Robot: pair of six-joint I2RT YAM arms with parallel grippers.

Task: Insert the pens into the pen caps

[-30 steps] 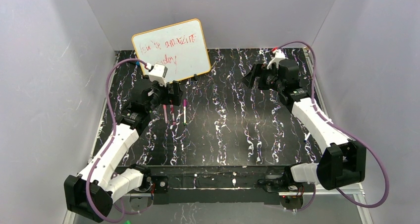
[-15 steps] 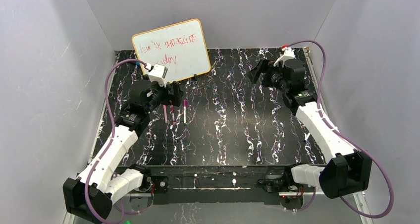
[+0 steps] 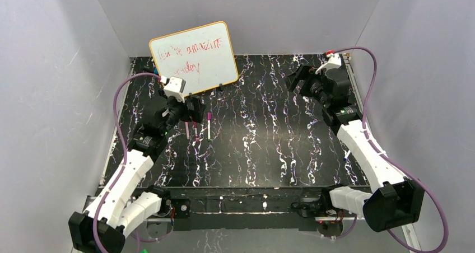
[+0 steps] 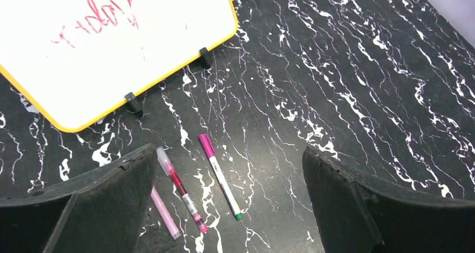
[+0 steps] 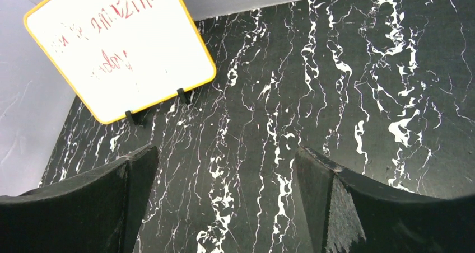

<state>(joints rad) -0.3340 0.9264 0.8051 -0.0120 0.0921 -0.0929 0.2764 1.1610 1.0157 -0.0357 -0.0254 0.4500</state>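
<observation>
Though tiny from top, white pen (image 4: pixel 220 177) shows green tip, L wrist.

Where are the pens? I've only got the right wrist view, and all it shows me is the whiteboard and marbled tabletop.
Observer: They lie in front of the whiteboard, on the left arm's side: a white-bodied pen with a magenta end, and a pink-red pen next to it.
Operator: Is anything holding them?
Observer: No. The left end effector hangs open above them, touching neither.
Operator: Any loose caps nearby?
Observer: A pale pink piece lies beside the pink-red pen, partly hidden behind the end effector. I can't tell whether it's a cap.
</observation>
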